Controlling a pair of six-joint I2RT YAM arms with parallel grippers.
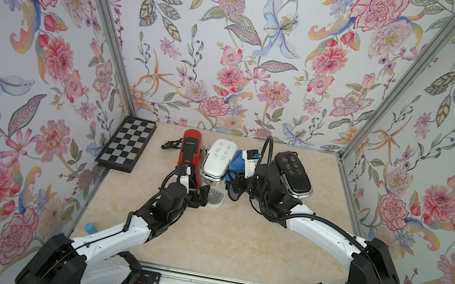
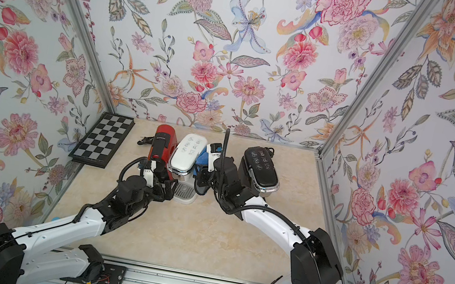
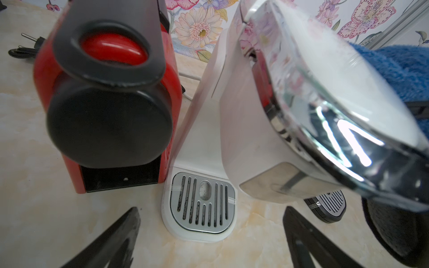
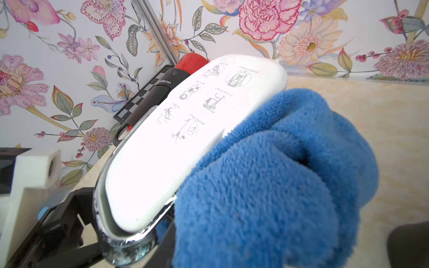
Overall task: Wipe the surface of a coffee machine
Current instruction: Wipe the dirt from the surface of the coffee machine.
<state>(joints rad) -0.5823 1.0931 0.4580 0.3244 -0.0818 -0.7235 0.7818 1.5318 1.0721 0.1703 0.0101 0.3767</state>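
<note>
Right fingers, hidden inside, pinch blue cloth (image 4: 267, 181) against white coffee machine (image 4: 167, 143) lid edge. left fingers (image 3: 120, 236) spread, drip tray (image 3: 202, 204) just ahead. Wipe looks barely begun.

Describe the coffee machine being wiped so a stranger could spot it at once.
Three machines stand in a row by the back wall. The white coffee machine is the middle one, between the red machine and the black machine. It alone has a blue cloth against its side.
</note>
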